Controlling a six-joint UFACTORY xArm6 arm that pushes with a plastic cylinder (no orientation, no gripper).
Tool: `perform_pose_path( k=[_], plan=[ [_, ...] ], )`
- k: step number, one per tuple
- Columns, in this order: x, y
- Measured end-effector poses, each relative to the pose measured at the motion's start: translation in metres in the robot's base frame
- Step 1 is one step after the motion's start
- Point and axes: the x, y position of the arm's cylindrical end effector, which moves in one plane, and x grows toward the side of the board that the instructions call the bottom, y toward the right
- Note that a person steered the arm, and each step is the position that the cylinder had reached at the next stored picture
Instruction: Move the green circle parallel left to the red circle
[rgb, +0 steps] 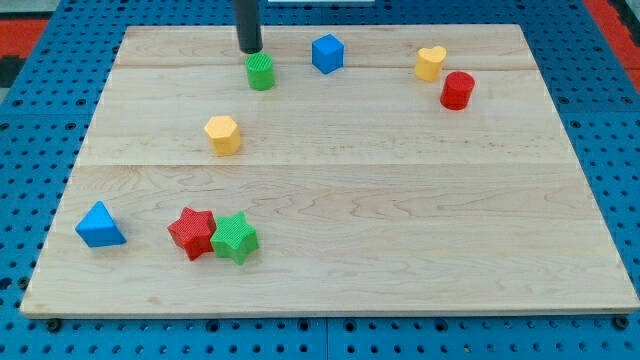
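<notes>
Tip sits right behind the green circle, up near the board's top edge.

Camera view: my tip (249, 50) is a bare rod with nothing to grip, and it stands just above the green circle (260, 72), a touch to its left, close enough that I cannot tell whether they touch. The red circle (457, 90) lies far off to the view's right and slightly lower, beside the yellow heart (430, 63). The blue cube (327, 53) sits just right of the green circle. Below the green circle the wood is open down to the yellow hexagon (223, 134), so a short push toward the view's bottom looks unobstructed.
</notes>
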Motion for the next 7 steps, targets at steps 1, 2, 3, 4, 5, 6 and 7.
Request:
perform_pose_path(
  k=[1,2,3,4,5,6,7],
  plan=[
    [-0.026,0.031],
    [0.001,0.034],
    [0.021,0.037],
    [0.046,0.029],
    [0.044,0.01],
    [0.06,-0.072],
    [0.09,-0.167]
  ],
)
